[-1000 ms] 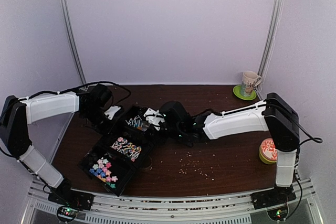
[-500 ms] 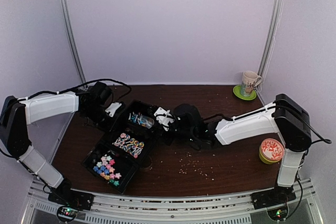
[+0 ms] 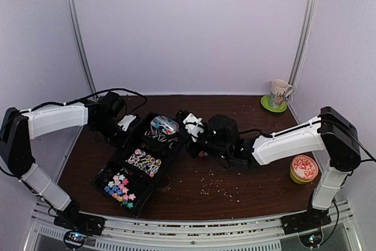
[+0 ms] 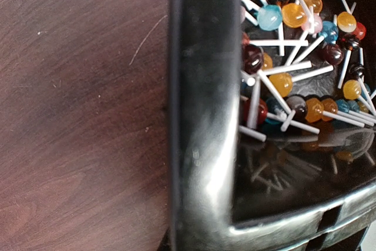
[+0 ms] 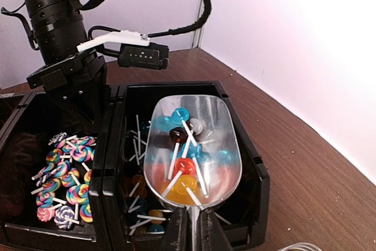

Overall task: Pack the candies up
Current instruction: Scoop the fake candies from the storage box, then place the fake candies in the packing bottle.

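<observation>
Three black bins stand in a diagonal row. The near bin (image 3: 98, 178) holds star-shaped candies (image 3: 119, 187). The middle bin (image 5: 14, 130) holds swirl lollipops (image 3: 143, 163) (image 5: 66, 176). The far bin (image 3: 147, 117) (image 5: 258, 174) holds ball lollipops (image 4: 294, 86). My right gripper (image 3: 187, 130) (image 5: 195, 227) is shut on the handle of a metal scoop (image 3: 164, 124) (image 5: 223, 113). The scoop carries several ball lollipops (image 5: 189, 158) just above the far bin. My left gripper (image 3: 120, 126) (image 5: 82, 83) sits on the far bin's left rim (image 4: 202, 116) and seems clamped on it. Its fingers are hidden in its own view.
A mug on a green saucer (image 3: 279, 93) stands at the back right corner. A round tin with a red patterned lid (image 3: 304, 168) sits at the right edge. Pale crumbs (image 3: 214, 186) lie to the right of the bins. Purple walls close in the table.
My right arm has drawn back to the right and lifted the scoop out of the far bin with lollipops in it. The left arm has stayed put.
</observation>
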Available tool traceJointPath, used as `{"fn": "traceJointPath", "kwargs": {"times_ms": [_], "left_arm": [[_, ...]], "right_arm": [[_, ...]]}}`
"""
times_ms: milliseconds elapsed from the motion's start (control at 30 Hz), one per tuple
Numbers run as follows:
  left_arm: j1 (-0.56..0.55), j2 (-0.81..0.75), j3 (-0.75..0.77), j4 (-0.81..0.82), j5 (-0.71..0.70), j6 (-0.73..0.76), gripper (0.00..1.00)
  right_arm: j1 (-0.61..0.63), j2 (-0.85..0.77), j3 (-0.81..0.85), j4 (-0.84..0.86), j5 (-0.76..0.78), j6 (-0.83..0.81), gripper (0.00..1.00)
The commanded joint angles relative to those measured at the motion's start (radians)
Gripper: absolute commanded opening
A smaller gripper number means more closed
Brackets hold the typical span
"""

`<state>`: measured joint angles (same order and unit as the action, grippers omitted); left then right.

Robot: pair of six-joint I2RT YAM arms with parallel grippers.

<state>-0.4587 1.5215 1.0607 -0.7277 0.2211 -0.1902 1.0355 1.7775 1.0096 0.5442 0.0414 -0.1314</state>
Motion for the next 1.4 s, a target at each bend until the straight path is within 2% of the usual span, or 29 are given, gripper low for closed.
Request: {"fn": "traceJointPath", "kwargs": {"times_ms": [0, 233, 467, 833, 1033, 1367], "left_arm": [[0.007, -0.038, 0.054, 0.055, 0.060, -0.008, 0.00], [0.008, -0.037, 0.056, 0.053, 0.057, -0.009, 0.00], [0.009, -0.042, 0.054, 0.050, 0.033, -0.009, 0.00], [0.025, -0.041, 0.059, 0.046, 0.011, -0.025, 0.00], [0.028, -0.048, 0.056, 0.045, 0.000, -0.028, 0.00], [0.029, -0.051, 0.057, 0.045, -0.005, -0.029, 0.00]], "right_arm": [[-0.013, -0.067, -0.056, 0.093, 0.055, -0.007, 0.00], [-0.038, -0.119, -0.128, 0.165, 0.044, 0.013, 0.00], [-0.046, -0.160, -0.114, 0.092, 0.060, 0.010, 0.00], [-0.095, -0.409, -0.106, -0.376, 0.133, 0.041, 0.00], [-0.106, -0.513, -0.095, -0.575, 0.141, 0.042, 0.00], [-0.109, -0.539, 0.033, -0.896, 0.145, 0.088, 0.00]]}}
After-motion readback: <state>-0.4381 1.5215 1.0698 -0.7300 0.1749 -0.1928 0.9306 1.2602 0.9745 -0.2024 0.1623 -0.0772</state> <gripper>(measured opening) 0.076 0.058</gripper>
